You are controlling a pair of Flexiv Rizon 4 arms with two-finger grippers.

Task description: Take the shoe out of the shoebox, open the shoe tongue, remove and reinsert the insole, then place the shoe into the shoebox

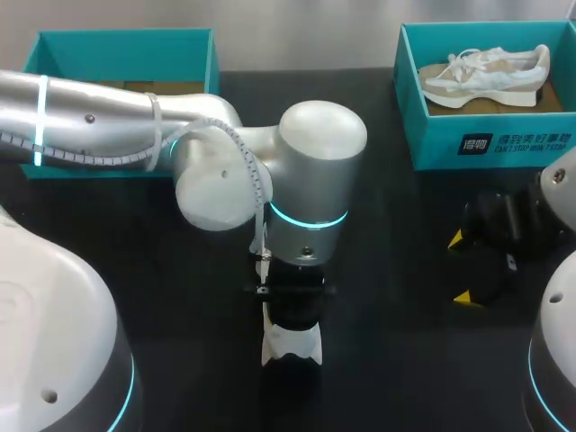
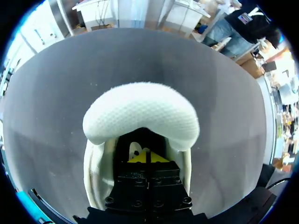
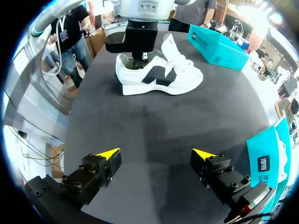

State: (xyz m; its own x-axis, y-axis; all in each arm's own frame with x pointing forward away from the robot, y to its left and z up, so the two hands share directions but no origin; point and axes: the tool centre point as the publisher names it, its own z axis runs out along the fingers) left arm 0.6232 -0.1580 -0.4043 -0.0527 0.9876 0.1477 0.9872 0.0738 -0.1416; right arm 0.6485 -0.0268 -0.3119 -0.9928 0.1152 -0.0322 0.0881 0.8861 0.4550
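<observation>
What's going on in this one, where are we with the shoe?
The white shoe is out of its box and stands on the black table. The left pincer has its closed tips down inside the heel opening; whether they pinch anything there is hidden. The right pincer hangs open over the table, touching nothing. A second shoe lies in the teal shoebox at the far right.
</observation>
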